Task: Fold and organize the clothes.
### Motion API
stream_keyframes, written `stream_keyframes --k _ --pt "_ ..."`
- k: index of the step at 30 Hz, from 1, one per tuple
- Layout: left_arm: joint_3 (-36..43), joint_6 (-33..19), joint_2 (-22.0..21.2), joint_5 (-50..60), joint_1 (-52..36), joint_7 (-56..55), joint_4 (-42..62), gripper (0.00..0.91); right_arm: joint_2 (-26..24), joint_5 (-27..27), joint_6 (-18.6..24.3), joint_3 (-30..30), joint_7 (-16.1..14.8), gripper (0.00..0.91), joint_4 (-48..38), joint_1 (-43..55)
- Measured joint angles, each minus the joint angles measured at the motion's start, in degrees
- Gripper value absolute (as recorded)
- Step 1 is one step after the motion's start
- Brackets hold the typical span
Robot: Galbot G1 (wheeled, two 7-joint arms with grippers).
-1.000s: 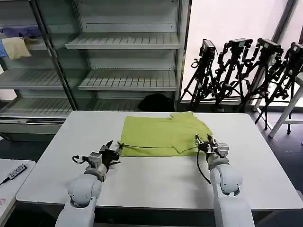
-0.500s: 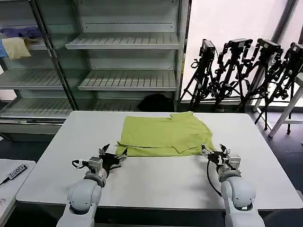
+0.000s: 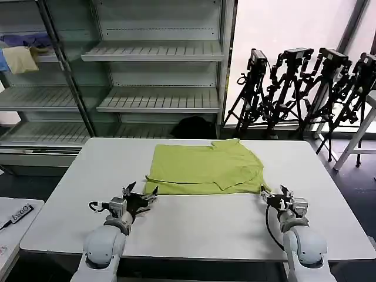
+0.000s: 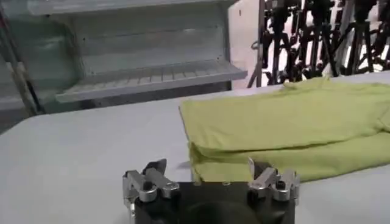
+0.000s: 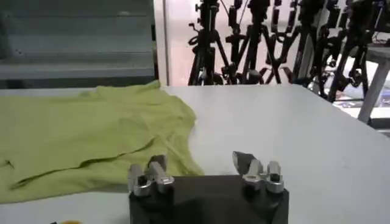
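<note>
Lime T-shirt (image 3: 202, 169) lies on the white bench (image 3: 194, 229), toward the far side and about centred left to right. It is folded at least once: the left wrist view shows a doubled layer along the near edge, the upper layer sitting slightly back from the lower. One sleeve or corner sticks out at the right end, so the outline is not yet a clean rectangle. No printed graphic is visible on the upturned side.

Left tool (image 3: 141, 196) is just beside the near-left corner of the shirt, fingers spread apart, holding nothing. Right tool (image 3: 279, 195) is near the near-right corner, with the fabric's corner between its fingers, also apart and not yet gripping. Both sit low over the bench, pointing toward the cloth.

Judgement: the tools flank the near hem at matching heights, a placement that suits pinching both near corners together for another fold away from the robot. The task looks partway done, with at least one more fold likely needed.

Risk: the doubled edge may let a finger catch only the top layer.
</note>
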Motion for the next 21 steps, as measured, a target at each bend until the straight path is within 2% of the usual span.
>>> stream_keyframes --k 1,2,4,5,6,8,21 --pt "0.03 0.0 -0.02 0.01 0.05 -0.07 0.13 0.877 0.04 -0.14 0.1 -0.07 -0.08 0.111 -0.24 -0.11" --pt "0.08 0.0 -0.02 0.01 0.11 -0.15 0.27 0.736 0.05 -0.26 0.2 -0.13 -0.13 0.02 -0.38 -0.16" --pt "0.13 0.01 -0.01 0.02 0.23 -0.21 0.5 0.423 0.07 -0.45 0.35 -0.23 -0.18 0.0 -0.6 -0.21" --pt "0.16 0.01 0.01 0.05 0.29 -0.26 0.58 0.101 0.09 -0.54 0.38 -0.24 -0.18 0.0 -0.67 -0.2" --pt "0.19 0.01 0.02 0.09 0.35 -0.29 0.67 0.04 0.1 -0.57 0.39 -0.26 -0.2 0.0 -0.69 -0.2" --pt "0.32 -0.01 0.03 0.16 0.51 -0.39 0.76 0.01 0.07 -0.62 0.4 -0.28 -0.23 0.0 -0.68 -0.2" --pt "0.83 0.09 0.23 0.29 1.04 0.05 1.39 0.0 -0.04 -0.77 0.23 -0.33 -0.52 0.0 0.23 -0.58"
